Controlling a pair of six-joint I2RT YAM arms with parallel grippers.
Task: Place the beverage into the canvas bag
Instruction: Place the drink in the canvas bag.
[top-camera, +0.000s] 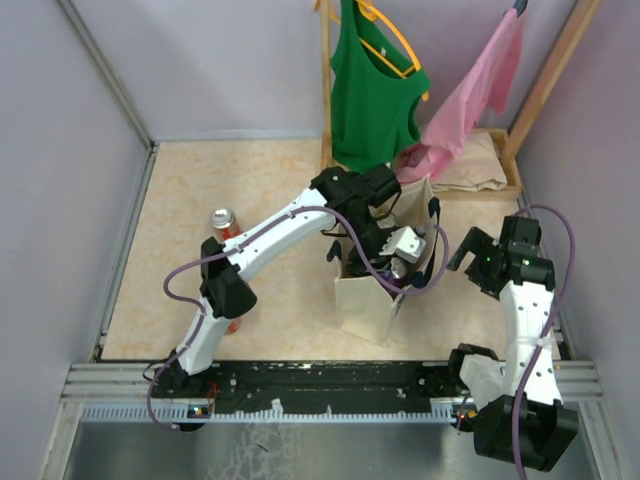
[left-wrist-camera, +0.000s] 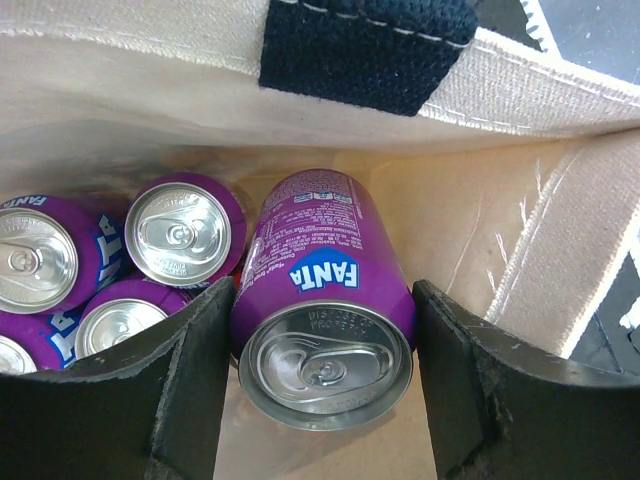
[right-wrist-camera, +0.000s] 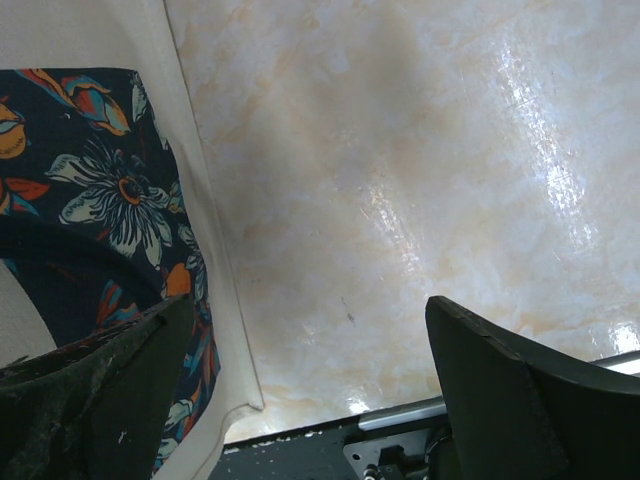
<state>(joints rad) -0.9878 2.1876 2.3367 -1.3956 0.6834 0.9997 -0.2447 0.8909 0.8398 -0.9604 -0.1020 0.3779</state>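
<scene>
Down in the bag (top-camera: 362, 305), the left gripper (left-wrist-camera: 325, 335) pinches one purple Fanta can (left-wrist-camera: 320, 250), a dark finger (left-wrist-camera: 190, 390) pressed to each side. That can is tilted, its top towards the wrist camera and its base deeper in the bag.

Four other cans (left-wrist-camera: 185, 232), also purple, stand upright and packed together on the left of the bag floor. That makes five purple cans in view, the lowest of them cut off by the picture's edge. To the right of the held can the bag floor is bare up to the side wall. One navy handle (left-wrist-camera: 365, 50) drapes over the rim above.

On the table (top-camera: 270, 180) a single red can (top-camera: 222, 222) stands upright, well apart from the bag and left of the left arm. A scrap of red under that arm's elbow is too hidden to name.

The right gripper (right-wrist-camera: 310, 395) is spread wide and holds nothing. It hangs over bare table just beside the bag's right side, with floral cloth (right-wrist-camera: 90, 220) at its left finger.

Two garments hang at the back: a green top (top-camera: 372, 90) and a pink one (top-camera: 475, 90). The bag sits between the arms, near the front rail. Open table lies to its left, bounded by the walls.
</scene>
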